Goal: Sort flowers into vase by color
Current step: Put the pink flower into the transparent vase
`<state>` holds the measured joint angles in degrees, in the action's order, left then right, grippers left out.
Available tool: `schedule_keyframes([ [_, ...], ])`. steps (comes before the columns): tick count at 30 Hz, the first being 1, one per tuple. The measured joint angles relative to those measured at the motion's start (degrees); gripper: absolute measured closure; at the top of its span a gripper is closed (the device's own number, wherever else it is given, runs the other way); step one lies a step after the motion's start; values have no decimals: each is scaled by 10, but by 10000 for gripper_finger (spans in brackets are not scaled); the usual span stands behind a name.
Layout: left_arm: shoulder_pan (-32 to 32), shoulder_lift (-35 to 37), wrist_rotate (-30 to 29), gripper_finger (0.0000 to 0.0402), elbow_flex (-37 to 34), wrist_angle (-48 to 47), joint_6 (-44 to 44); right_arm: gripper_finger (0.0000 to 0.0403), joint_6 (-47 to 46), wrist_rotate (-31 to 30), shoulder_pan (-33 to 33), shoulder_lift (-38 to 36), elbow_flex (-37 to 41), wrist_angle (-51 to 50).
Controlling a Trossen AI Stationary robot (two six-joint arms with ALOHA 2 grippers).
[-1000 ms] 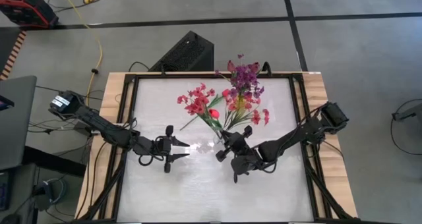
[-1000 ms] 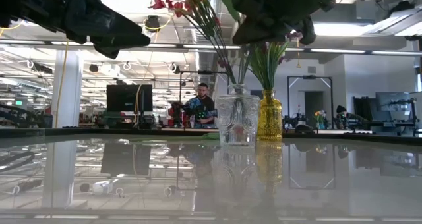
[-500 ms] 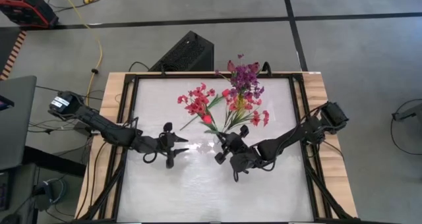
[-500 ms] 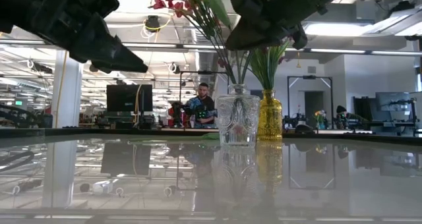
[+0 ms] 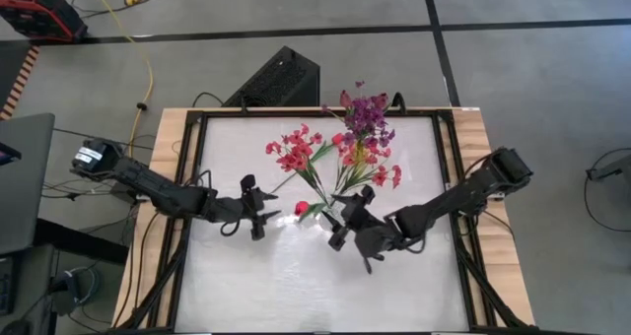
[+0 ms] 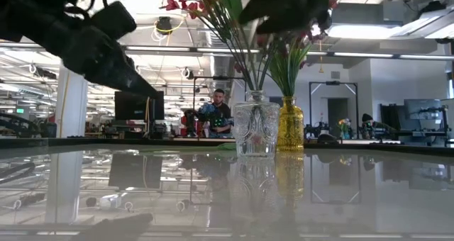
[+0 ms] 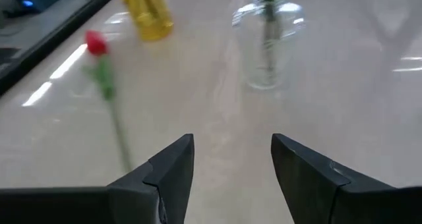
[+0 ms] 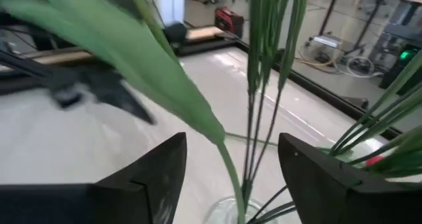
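From above, the left gripper [image 5: 258, 208] reached toward the frame centre with its jaws spread and empty. The right gripper [image 5: 340, 229] stood just right of centre, jaws also spread, holding nothing. A red tulip [image 5: 302, 208] was between them. The other flowers [image 5: 340, 148] stood above the centre.

At table level, a clear vase [image 6: 255, 128] and a yellow vase [image 6: 287, 124] stood side by side at mid-frame.

From the left wrist, another tulip appeared at the upper left.
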<state>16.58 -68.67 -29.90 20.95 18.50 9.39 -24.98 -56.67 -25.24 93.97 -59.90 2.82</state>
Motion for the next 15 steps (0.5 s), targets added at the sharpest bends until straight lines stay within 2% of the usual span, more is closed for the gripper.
schedule_keyframes([
  [2,-20,0,2,205,-1,2,-13,136,0,0,-10,-17,0,-8],
  [8,-116,-28,66,202,-4,22,-59,138,1,0,-54,-63,0,-36],
  [12,-195,-98,100,202,-5,92,-75,138,0,2,-92,-76,0,-37],
  [15,-253,-164,147,202,7,178,-63,138,0,0,-118,-76,0,-37],
])
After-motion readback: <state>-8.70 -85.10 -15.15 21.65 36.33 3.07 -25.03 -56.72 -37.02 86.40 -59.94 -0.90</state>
